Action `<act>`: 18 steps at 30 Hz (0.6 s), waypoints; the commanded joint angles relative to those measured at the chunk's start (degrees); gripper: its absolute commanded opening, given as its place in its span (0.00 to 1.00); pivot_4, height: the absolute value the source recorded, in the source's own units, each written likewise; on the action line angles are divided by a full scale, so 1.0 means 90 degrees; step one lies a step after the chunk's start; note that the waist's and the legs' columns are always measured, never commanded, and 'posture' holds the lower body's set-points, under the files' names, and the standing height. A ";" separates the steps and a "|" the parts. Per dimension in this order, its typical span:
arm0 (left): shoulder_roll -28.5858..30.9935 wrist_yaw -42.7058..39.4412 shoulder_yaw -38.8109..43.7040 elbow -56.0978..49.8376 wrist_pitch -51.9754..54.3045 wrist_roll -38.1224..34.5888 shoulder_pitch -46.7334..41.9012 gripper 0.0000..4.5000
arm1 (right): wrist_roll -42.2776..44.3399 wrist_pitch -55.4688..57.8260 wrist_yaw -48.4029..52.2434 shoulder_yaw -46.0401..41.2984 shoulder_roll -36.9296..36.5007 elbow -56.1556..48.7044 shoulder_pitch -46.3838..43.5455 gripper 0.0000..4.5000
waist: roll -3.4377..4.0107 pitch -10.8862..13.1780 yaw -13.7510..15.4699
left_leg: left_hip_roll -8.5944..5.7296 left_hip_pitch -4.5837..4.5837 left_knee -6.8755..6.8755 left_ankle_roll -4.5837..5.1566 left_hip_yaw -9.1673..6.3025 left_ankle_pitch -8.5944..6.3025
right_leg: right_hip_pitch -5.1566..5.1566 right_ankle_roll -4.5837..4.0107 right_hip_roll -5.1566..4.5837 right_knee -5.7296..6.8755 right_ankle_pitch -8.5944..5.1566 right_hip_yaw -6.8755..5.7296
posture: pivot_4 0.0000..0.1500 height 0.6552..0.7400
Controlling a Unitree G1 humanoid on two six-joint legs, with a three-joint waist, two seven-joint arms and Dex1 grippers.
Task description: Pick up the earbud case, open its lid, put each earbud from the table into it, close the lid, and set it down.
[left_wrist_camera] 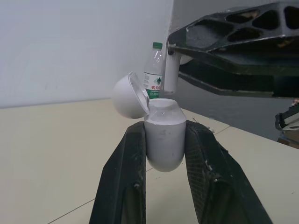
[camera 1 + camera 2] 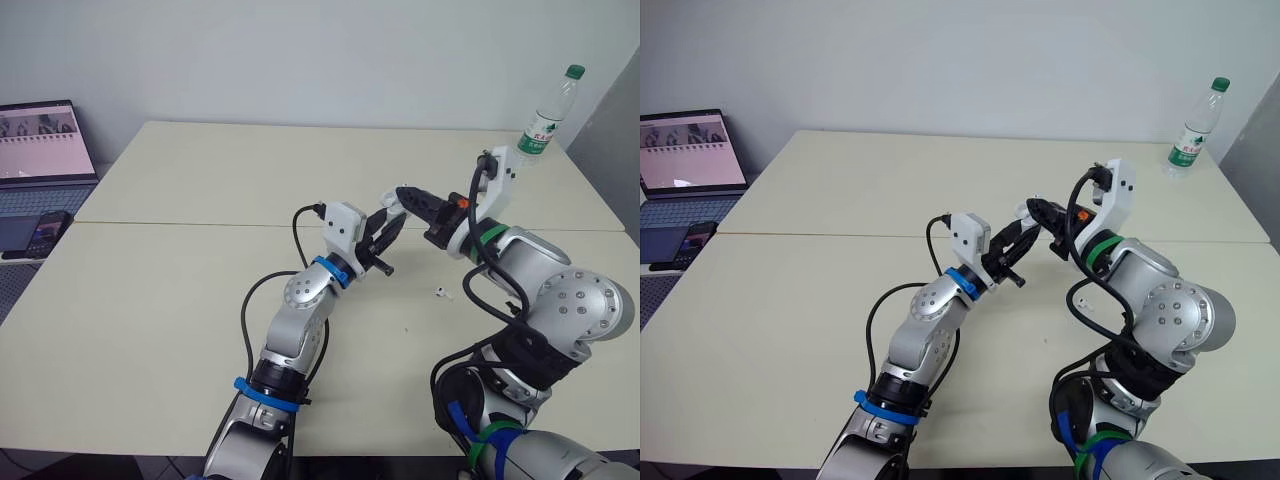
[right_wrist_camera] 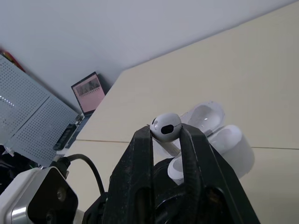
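1. Holding the earbud case (image 1: 163,122) upright in the air above the surface (image 2: 200,180), the left end effector (image 1: 164,140) has its two black fingers pressed against the case's sides, one on each side of the white body.
2. The lid (image 1: 127,97) of the case is swung open and tilted back on its hinge, so the top of the body is uncovered.
3. The right end effector (image 3: 166,136) comes in from the robot's right, and its fingers are pinched on a white earbud (image 3: 166,126), whose rounded head with a dark oval opening sits at the fingertips.
4. That earbud hangs just above the open mouth of the case. In the left wrist view its stem points down toward the opening with a thin gap between the two.
5. The two end effectors meet near the middle of the surface, both raised off it.
6. A second earbud (image 2: 441,292) lies on the surface below and slightly to the right of the end effectors, apart from both.
7. A water bottle (image 2: 548,118) with a green cap stands upright at the far right corner of the surface.
8. An open laptop (image 2: 40,150) sits off the left edge of the surface, with a phone (image 2: 40,232) lying just in front of it.
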 commanded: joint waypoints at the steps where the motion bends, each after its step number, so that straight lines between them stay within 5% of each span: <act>1: -0.0054 -0.0070 -0.0090 -0.0228 -0.0170 -0.0009 -0.0026 0.17 | 0.0335 0.0048 -0.0102 0.0162 0.0295 -0.0183 0.0179 0.09 | 0.0000 0.0000 -0.0001 | 0.0000 -0.0001 0.0000 0.0000 0.0000 0.0000 | 0.0000 0.0000 0.0000 0.0000 0.0000 0.0000 | 1.00 0.95; 18: 0.0013 -0.0203 -0.0115 -0.0358 -0.0069 -0.0057 0.0094 0.17 | 0.0705 -0.0058 -0.0204 -0.0153 0.0124 0.0013 0.0040 0.09 | 0.0000 0.0000 -0.0003 | 0.0000 -0.0024 0.0000 0.0000 -0.0001 0.0000 | -0.0024 0.0001 0.0000 -0.0002 -0.0001 -0.0003 | 1.00 0.95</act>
